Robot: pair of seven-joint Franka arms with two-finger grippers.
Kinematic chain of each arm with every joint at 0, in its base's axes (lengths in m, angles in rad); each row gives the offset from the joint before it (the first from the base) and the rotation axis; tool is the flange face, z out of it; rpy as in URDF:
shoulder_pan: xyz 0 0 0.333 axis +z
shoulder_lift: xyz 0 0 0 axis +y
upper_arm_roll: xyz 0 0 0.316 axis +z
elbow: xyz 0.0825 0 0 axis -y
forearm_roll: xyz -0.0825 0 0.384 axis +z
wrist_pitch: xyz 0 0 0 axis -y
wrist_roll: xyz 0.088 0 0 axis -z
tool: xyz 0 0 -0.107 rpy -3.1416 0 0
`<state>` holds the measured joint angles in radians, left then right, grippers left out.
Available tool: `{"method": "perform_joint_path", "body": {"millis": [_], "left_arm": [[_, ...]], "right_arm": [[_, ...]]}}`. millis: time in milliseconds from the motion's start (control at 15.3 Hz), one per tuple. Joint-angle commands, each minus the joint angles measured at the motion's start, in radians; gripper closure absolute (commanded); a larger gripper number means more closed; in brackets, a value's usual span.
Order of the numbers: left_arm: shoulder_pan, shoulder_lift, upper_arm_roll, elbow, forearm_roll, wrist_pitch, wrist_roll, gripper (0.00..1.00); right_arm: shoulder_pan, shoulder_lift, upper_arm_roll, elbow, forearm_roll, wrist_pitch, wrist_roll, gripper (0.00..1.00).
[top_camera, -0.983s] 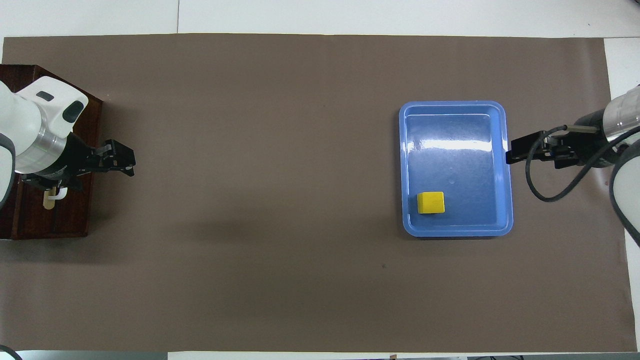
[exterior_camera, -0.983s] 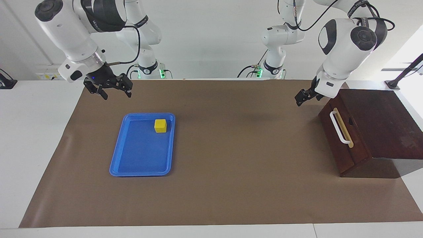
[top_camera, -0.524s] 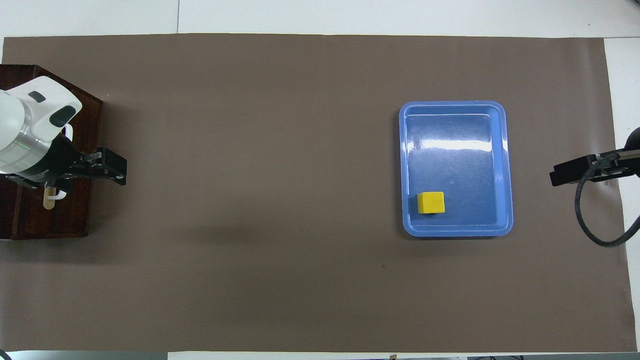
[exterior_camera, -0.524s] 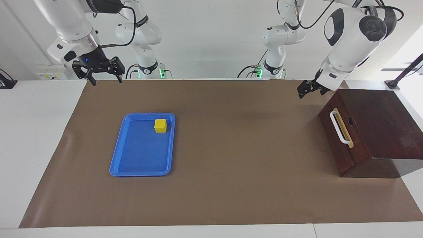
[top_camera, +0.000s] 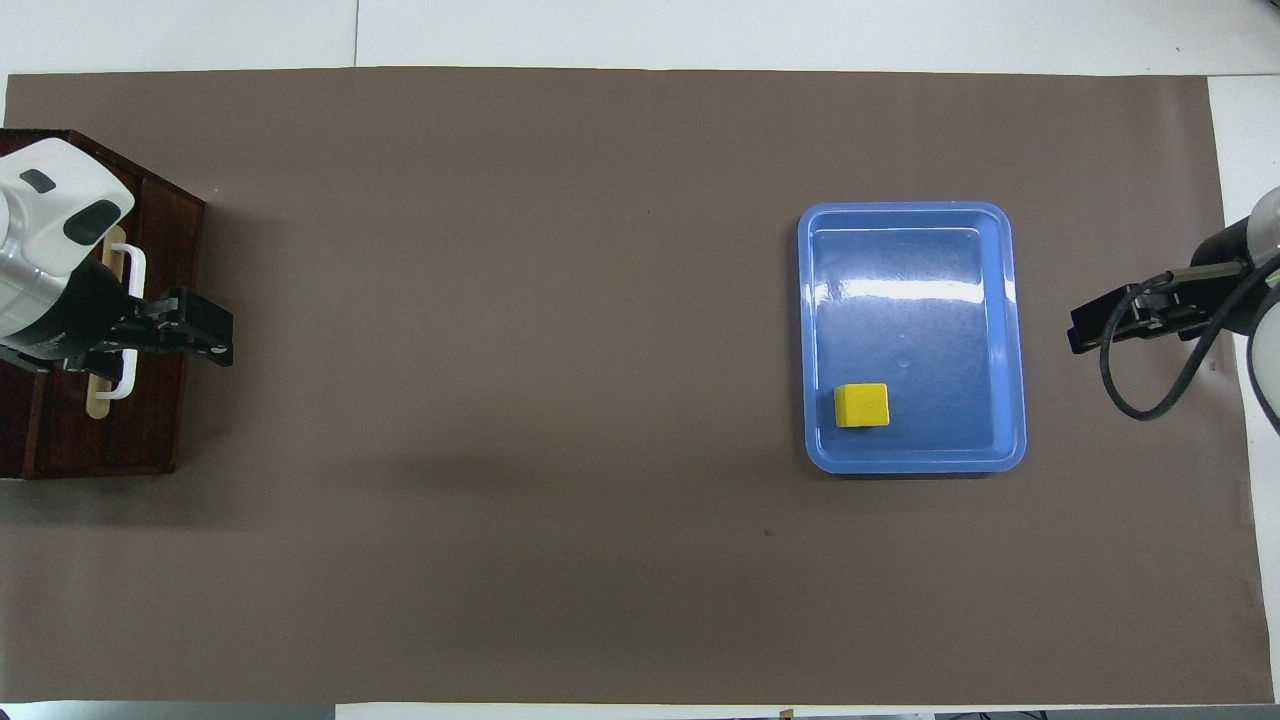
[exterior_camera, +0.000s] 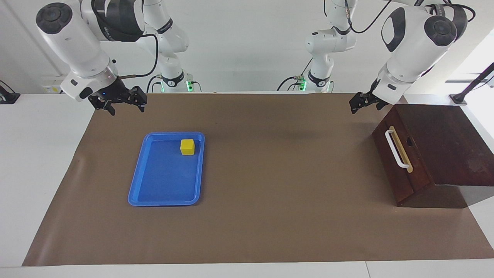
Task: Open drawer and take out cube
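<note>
The dark wooden drawer [exterior_camera: 386, 162] [top_camera: 150, 420] sits shut in its box at the left arm's end of the table, its white bar handle [exterior_camera: 395, 148] free. The yellow cube [exterior_camera: 187, 146] [top_camera: 861, 405] rests in a blue tray [exterior_camera: 162, 181] [top_camera: 910, 320], in the corner nearest the robots. My left gripper [exterior_camera: 357, 104] [top_camera: 215, 340] hangs open and empty in the air over the mat by the box's corner. Above the mat beside the tray, toward the right arm's end, my right gripper [exterior_camera: 125, 108] [top_camera: 1080, 335] is open and holds nothing.
A brown mat [exterior_camera: 270, 173] covers most of the white table [exterior_camera: 42, 154]. The box's sloped top [exterior_camera: 444, 143] rises above the drawer front. A black clamp stand [exterior_camera: 469, 90] stands at the table corner by the box.
The left gripper has risen a little and barely moved sideways. The right gripper pulled away from the tray's edge, lifted, then came partly back down. Cube and drawer have not moved.
</note>
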<state>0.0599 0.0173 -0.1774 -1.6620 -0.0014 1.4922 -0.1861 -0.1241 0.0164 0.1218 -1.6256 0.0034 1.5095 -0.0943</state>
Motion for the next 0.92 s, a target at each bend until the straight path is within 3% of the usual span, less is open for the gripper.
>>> {"method": "perform_joint_path", "body": {"millis": [0, 197, 328, 852], "left_arm": [[-0.017, 0.009, 0.026, 0.019, -0.012, 0.052, 0.013, 0.00], [-0.017, 0.010, 0.010, 0.019, -0.015, 0.152, 0.013, 0.00], [-0.019, 0.010, 0.010, 0.019, -0.015, 0.149, 0.013, 0.00], [-0.008, -0.017, 0.019, 0.004, -0.014, 0.142, 0.002, 0.00]], "right_arm": [[0.003, -0.042, 0.006, 0.003, -0.037, -0.020, 0.031, 0.00], [0.014, -0.061, -0.008, -0.014, -0.036, -0.023, 0.031, 0.00], [0.067, -0.061, -0.063, -0.014, -0.034, -0.025, 0.033, 0.00], [0.041, -0.061, -0.057, -0.013, -0.029, -0.025, 0.028, 0.00]]}}
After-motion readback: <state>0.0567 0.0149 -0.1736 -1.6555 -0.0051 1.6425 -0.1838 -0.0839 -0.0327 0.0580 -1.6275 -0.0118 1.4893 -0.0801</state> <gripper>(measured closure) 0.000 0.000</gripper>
